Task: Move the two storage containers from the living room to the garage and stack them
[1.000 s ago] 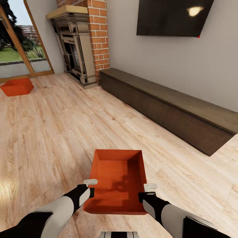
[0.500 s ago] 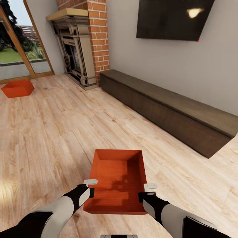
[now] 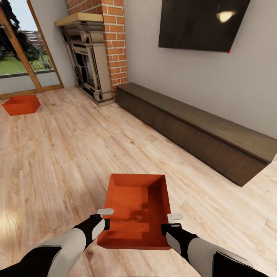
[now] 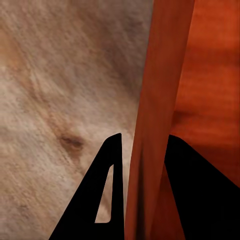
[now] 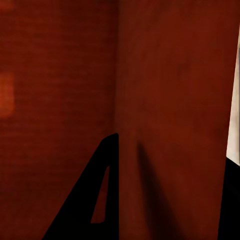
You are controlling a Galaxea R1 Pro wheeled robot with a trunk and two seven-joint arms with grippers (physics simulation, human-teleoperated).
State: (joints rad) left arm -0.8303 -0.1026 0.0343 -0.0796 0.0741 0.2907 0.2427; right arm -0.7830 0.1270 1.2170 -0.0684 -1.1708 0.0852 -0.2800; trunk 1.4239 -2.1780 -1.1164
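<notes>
Near orange-red ribbed plastic open-topped bin (image 3: 136, 209) sits low in front of the robot over the light wood plank floor (image 3: 57, 154), held by both arms. Left pincer (image 3: 104, 217) is clamped on the bin's left wall; in the left wrist view its dark fingers (image 4: 107, 200) straddle that wall (image 4: 157, 125), one outside, one inside. Right pincer (image 3: 171, 222) grips the right wall the same way; right wrist view has a finger (image 5: 95, 195) against the inner face (image 5: 170, 100). Second identical orange-red bin (image 3: 21, 104) rests on the floor far left, near the glass doors (image 3: 19, 50). Brick fireplace (image 3: 96, 50) far centre, long dark wooden bench (image 3: 196, 127) along the right wall, black TV (image 3: 200, 23) above it.
</notes>
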